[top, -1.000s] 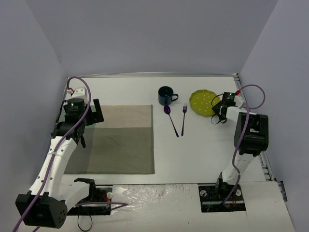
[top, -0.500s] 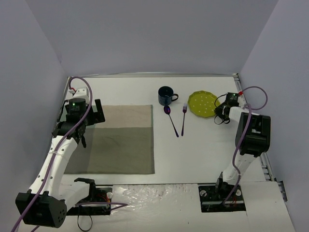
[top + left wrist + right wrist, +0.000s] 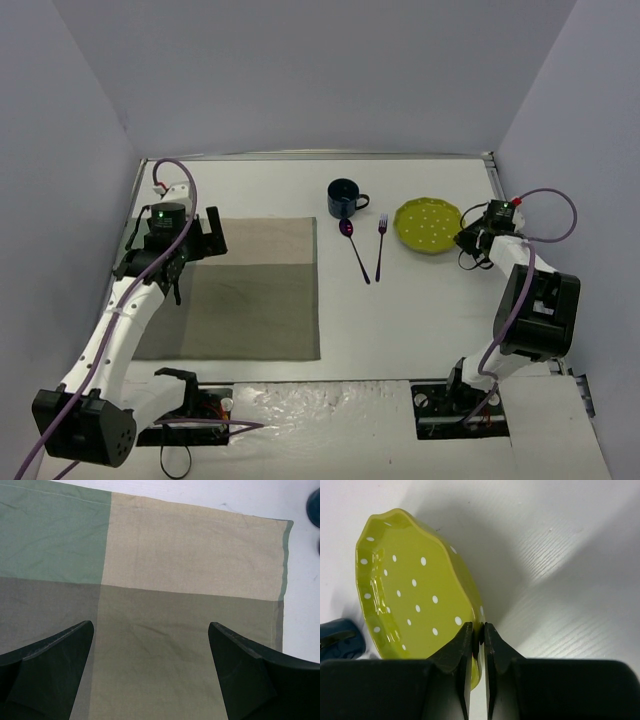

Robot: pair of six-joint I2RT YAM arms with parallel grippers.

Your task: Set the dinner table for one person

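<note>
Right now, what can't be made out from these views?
- Top view: how the right gripper meets the plate rim is too small to judge.
- Right wrist: plate's near rim hidden behind the fingers; mug cut off by the left edge.
- Top view: left arm covers part of the placemat.

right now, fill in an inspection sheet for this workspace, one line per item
surface: white dinner table, grey-green placemat flat on its left side
job's things: dark blue mug, spoon, fork and yellow-green dotted plate toward the far side, all off the placemat
clutter: nothing seen
grippers: left gripper open above the placemat; right gripper shut on the plate's rim
cables: a purple cable loops along each arm
surroundings: plain walls on three sides
</note>
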